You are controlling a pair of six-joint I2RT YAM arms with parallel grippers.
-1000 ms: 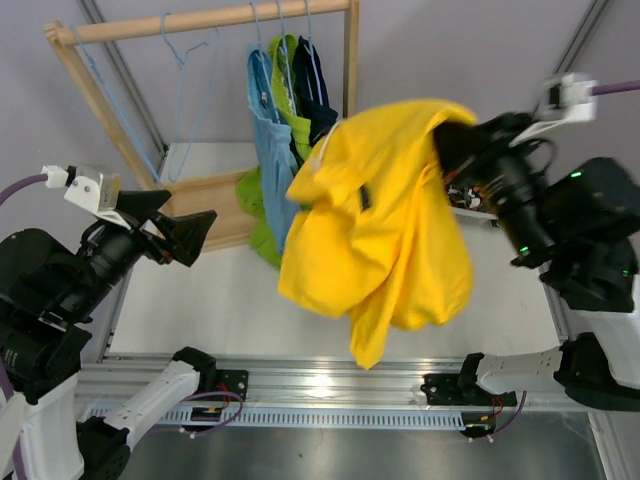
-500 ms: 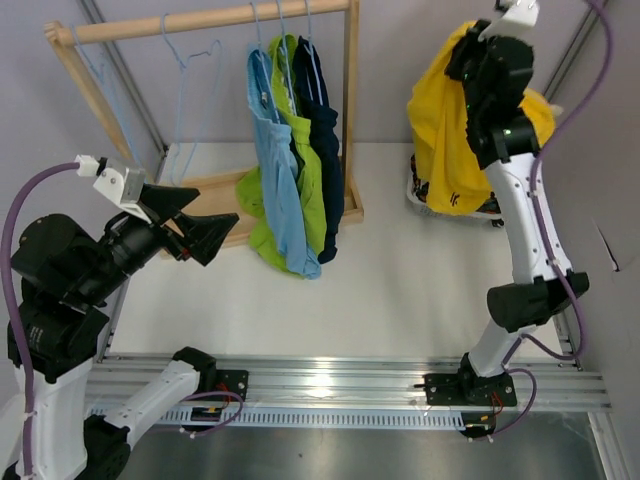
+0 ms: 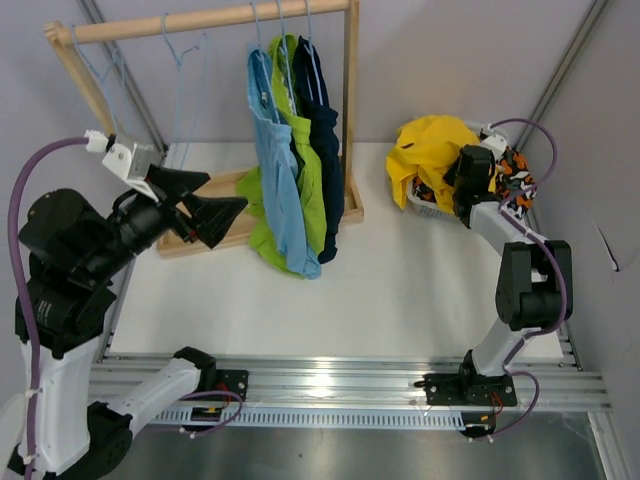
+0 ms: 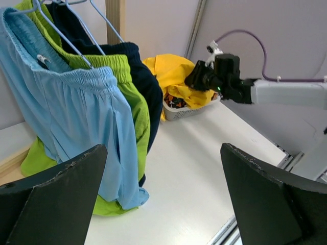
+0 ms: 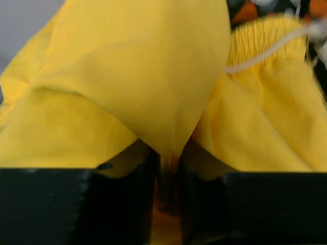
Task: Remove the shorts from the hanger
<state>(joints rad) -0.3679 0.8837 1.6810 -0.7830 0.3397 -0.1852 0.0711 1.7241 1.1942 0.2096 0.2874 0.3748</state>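
From the top view, we see the yellow shorts (image 3: 428, 150) heaped over the basket (image 3: 428, 208) at the table's far right, on top of the patterned shorts (image 3: 516, 170). The right gripper (image 3: 463, 175) sits against that heap. The blue shorts (image 3: 275, 170), green shorts (image 3: 292, 120) and navy shorts (image 3: 322, 110) hang on the rack (image 3: 200, 20). The left gripper (image 3: 222, 195) hovers just beside them, spread wide and holding nothing.

From the left wrist, the three hanging pairs fill the left side, the blue shorts nearest us. The basket lies well apart, beyond the navy shorts.

From the right wrist, a fold of yellow cloth tapers into the narrow gap between the fingers (image 5: 117, 204). We judge it pinched there, the jaws barely parted.

The step in hand, as we read it, is the drop. We should open fully while low over the basket, then lift straight up, so the fold slides free and nothing drags back out. The drawstring (image 5: 265, 51) lies close; we should watch that it does not snag.
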